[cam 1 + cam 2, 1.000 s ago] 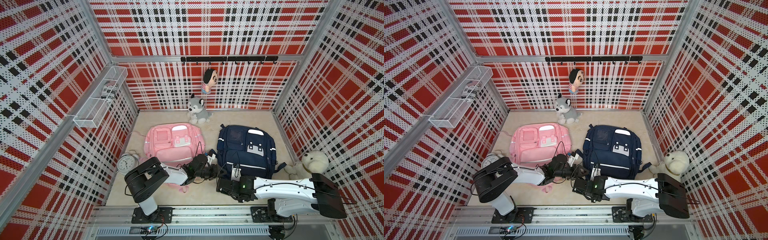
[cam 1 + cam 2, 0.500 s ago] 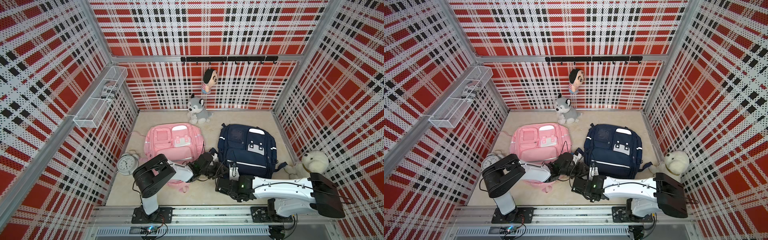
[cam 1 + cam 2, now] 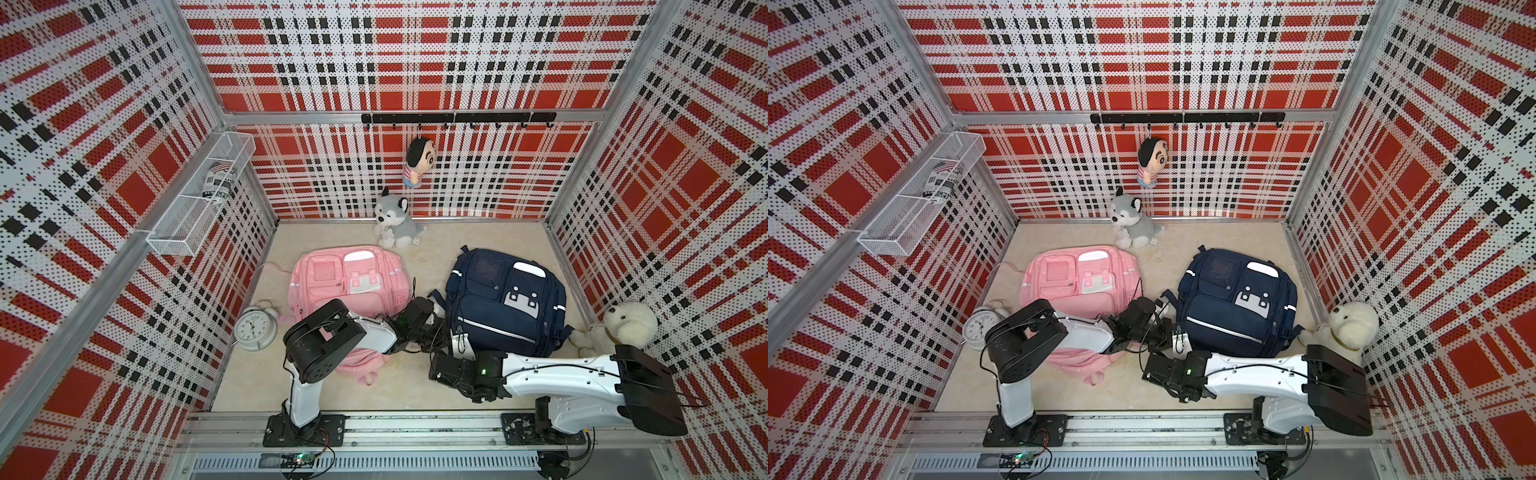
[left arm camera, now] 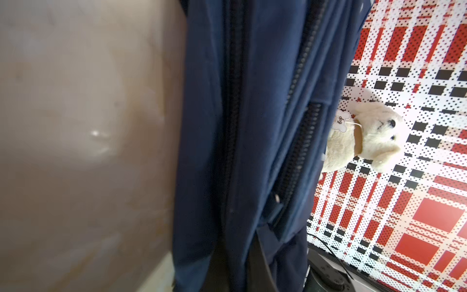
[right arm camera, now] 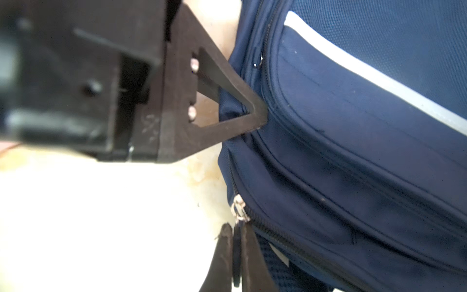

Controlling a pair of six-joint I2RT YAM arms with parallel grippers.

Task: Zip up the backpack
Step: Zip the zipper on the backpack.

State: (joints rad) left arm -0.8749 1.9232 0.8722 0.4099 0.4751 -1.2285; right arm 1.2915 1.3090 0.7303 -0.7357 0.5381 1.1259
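Tension governs this step. The navy backpack lies flat on the beige floor, right of centre in both top views, with the pink backpack to its left. Both arms meet at the navy bag's lower-left corner in the frame.

The right gripper is closed on the dark zipper pull, which hangs from the silver slider. The left gripper is closed too. It appears to pinch a fold of backpack fabric near the slider, but the side-on right wrist view hides one finger, so the depth of the bite cannot be confirmed.

Recommended handling:

1. The left gripper should act as a fixed anchor. This stops the soft bag from sliding across the floor when the slider is drawn.
2. The right gripper should draw the pull along the line of the zipper teeth, away from the anchor. It should stay low to the fabric rather than lift.
3. Where the track curves, the pull direction should turn with it. A sideways load is likely to jam the slider or snag loose fabric.
4. The pull is thin and may slip from the pads, so a slow, steady draw is advisable.
5. The two wrists sit close together, so the first travel should widen that gap.
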